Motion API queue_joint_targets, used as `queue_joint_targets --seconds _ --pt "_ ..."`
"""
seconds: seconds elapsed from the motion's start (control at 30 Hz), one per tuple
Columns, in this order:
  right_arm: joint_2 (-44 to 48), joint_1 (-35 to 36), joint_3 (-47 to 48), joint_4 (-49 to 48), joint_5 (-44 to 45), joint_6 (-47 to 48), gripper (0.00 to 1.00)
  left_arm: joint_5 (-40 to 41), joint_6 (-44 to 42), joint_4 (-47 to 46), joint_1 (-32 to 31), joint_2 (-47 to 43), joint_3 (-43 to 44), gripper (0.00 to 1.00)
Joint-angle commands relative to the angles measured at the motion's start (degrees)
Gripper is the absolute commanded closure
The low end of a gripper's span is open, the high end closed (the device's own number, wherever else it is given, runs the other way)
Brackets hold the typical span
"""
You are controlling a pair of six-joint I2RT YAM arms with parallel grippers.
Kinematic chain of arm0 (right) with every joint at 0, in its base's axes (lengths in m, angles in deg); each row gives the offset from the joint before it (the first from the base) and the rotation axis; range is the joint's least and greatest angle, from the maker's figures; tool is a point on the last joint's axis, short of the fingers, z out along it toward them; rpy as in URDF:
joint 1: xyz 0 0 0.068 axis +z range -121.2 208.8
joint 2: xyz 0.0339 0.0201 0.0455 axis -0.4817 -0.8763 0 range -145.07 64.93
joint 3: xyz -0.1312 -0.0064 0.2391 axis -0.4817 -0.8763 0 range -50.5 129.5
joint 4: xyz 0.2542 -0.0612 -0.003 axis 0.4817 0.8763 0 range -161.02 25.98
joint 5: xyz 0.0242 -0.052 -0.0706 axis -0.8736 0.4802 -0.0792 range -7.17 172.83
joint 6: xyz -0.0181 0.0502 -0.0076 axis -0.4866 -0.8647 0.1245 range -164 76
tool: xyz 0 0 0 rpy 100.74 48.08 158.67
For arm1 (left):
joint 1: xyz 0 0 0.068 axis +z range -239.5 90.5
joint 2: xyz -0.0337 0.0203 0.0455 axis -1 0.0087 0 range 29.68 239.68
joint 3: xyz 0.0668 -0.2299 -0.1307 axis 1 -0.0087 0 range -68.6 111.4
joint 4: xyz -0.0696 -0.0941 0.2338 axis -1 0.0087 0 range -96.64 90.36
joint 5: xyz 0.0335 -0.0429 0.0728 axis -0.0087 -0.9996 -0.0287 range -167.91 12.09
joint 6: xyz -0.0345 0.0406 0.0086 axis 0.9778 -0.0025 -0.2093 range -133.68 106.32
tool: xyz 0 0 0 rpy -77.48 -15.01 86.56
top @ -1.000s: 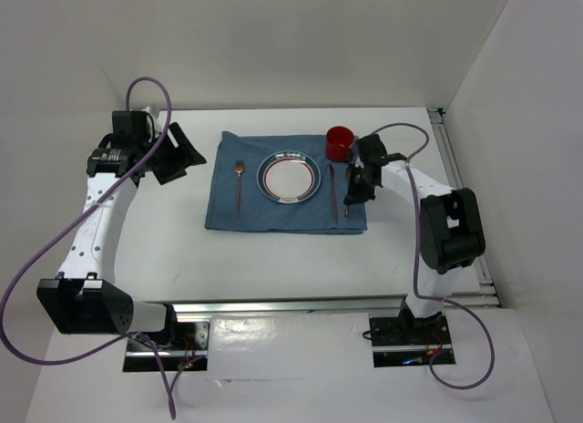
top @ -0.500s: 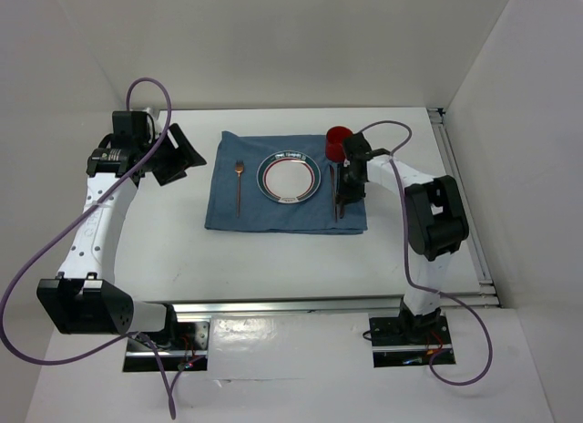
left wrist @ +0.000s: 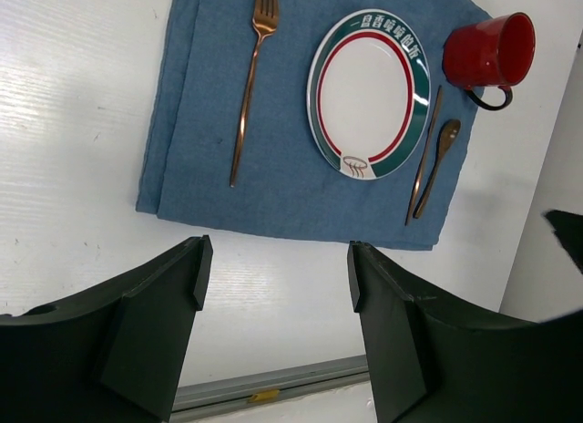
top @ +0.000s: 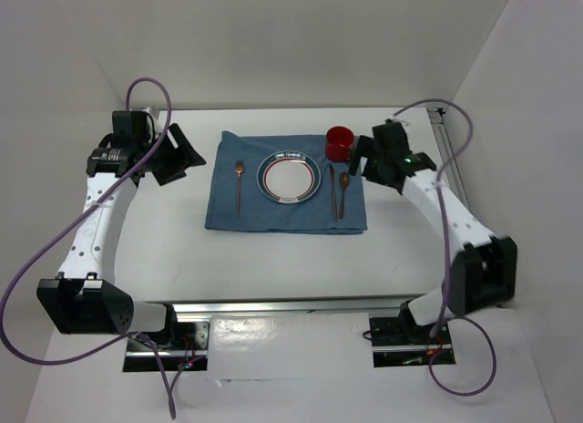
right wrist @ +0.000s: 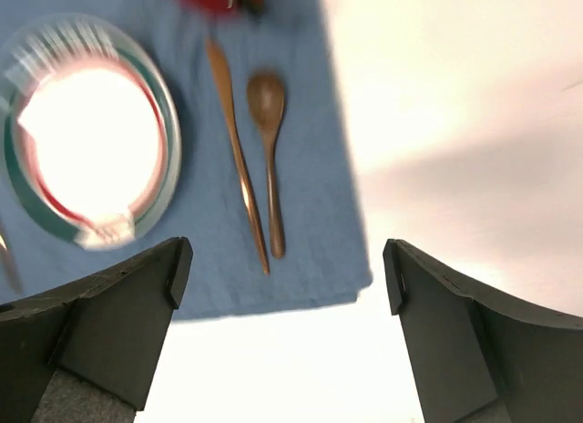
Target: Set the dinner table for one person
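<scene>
Both jaws stand wide apart and empty: my right gripper (right wrist: 287,259) hangs beside the red mug (top: 339,142), and my left gripper (left wrist: 273,268) hangs near the left edge. Toward the far edge of the dinner table (top: 273,268), the blue placemat (top: 273,215) holds the fork (top: 238,186), plate (top: 289,178), knife (right wrist: 237,159) and spoon (right wrist: 266,99).

L arm (top: 96,213): base at lower left of top view, runs up the left side, wrist at upper left. L gripper (top: 178,154) points right w/ jaws spread wide, nothing between them. R arm (top: 446,213): base at lower right, forearm slants up-left to centre right. R gripper (top: 362,157) is also spread wide & empty; both dark fingers (right wrist: 109,332) sit at the bottom of the wrist view.
</scene>
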Motion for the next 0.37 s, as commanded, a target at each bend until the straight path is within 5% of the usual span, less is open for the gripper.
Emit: queue_joint_targets --seconds 0.0,0.33 --pt "10.68 -3.58 -5.19 -3.84 8.52 -4.96 0.00 0.03 -1.64 -0.54 -0.11 -1.43 2.60 0.22" --pt "22.21 -10.01 -9.68 0.81 14.15 -6.02 0.00 -0.50 -2.17 -1.86 -0.11 -2.48 3.21 0.20"
